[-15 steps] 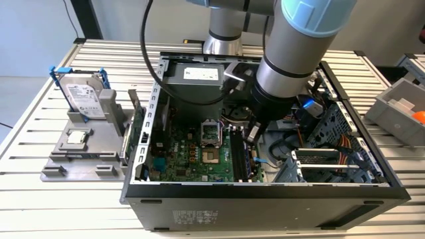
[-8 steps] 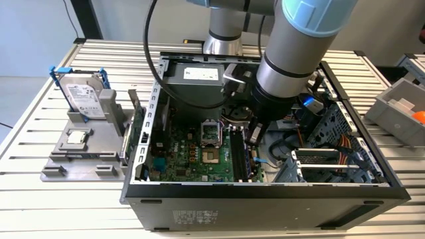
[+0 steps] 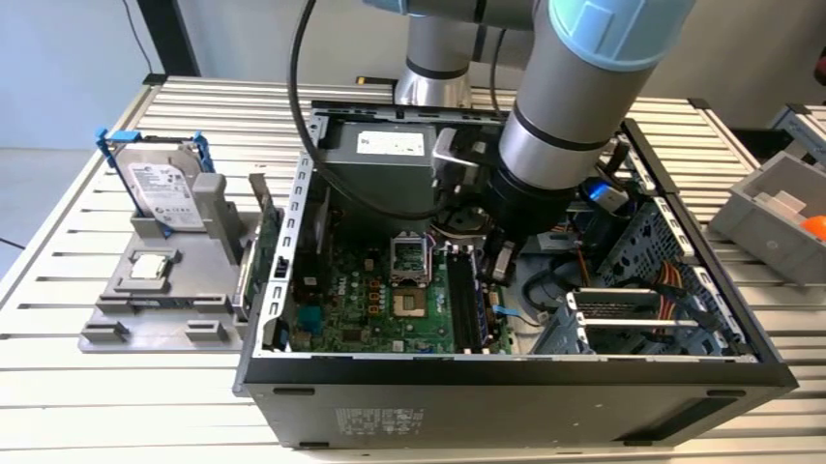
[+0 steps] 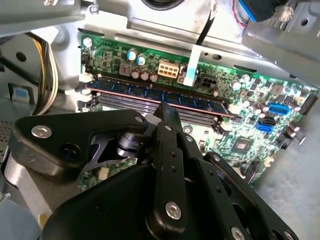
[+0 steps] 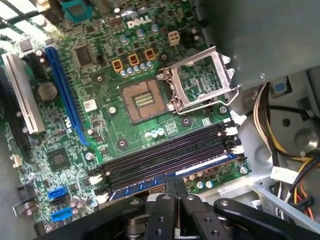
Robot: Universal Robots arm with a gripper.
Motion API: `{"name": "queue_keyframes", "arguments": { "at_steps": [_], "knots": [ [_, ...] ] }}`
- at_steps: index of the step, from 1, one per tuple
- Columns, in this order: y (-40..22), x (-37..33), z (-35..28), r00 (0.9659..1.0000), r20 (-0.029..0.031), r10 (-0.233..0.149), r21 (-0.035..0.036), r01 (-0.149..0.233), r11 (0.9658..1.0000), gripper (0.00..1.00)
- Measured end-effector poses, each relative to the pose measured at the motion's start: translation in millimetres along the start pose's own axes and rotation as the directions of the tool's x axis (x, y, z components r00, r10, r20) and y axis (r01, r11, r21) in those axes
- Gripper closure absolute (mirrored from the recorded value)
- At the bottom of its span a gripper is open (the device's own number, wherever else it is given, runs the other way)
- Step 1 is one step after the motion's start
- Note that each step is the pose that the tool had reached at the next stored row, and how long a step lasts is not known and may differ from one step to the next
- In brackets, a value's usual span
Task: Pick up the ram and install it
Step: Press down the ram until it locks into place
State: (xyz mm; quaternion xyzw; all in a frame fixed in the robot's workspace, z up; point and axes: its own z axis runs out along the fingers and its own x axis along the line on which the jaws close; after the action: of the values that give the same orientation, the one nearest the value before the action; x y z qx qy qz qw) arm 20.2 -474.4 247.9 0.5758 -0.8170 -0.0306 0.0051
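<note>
The ram (image 4: 150, 95) is a thin blue-green stick with dark chips. It stands on edge in the outermost memory slot of the motherboard (image 5: 120, 135), and its blue edge (image 5: 205, 166) runs beside the black empty slots (image 5: 165, 152). My gripper (image 5: 175, 182) is down inside the open computer case (image 3: 516, 377). Its two black fingers are pressed together and their tips (image 4: 167, 109) meet the top edge of the ram near its middle. The fingers close along the stick's length, not across it. In the exterior view the gripper (image 3: 496, 271) hangs low over the slots.
An open processor socket (image 5: 145, 100) lies just beyond the slots. Cable bundles (image 5: 270, 120) and the metal drive cage (image 3: 645, 309) crowd one side. A power supply (image 3: 387, 150) is at the case's back. A hard drive (image 3: 162, 188) stands on a grey stand at the exterior view's left.
</note>
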Motion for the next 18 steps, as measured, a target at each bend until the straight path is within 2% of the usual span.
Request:
{"name": "queue_keyframes", "arguments": {
  "at_steps": [5,11,14,18],
  "knots": [
    [-0.3,-0.1,0.0,0.9985,-0.0025,-0.054,-0.0007,0.054,0.9985,1.00],
    [-0.6,-0.2,0.0,0.9935,-0.0040,-0.114,0.0037,0.114,0.9935,1.00],
    [-0.6,-0.2,0.1,0.9887,-0.0052,-0.150,0.0061,0.150,0.9887,1.00],
    [-0.5,-0.3,0.2,0.9780,-0.0080,-0.208,0.0044,0.208,0.9780,1.00]
  ]
}}
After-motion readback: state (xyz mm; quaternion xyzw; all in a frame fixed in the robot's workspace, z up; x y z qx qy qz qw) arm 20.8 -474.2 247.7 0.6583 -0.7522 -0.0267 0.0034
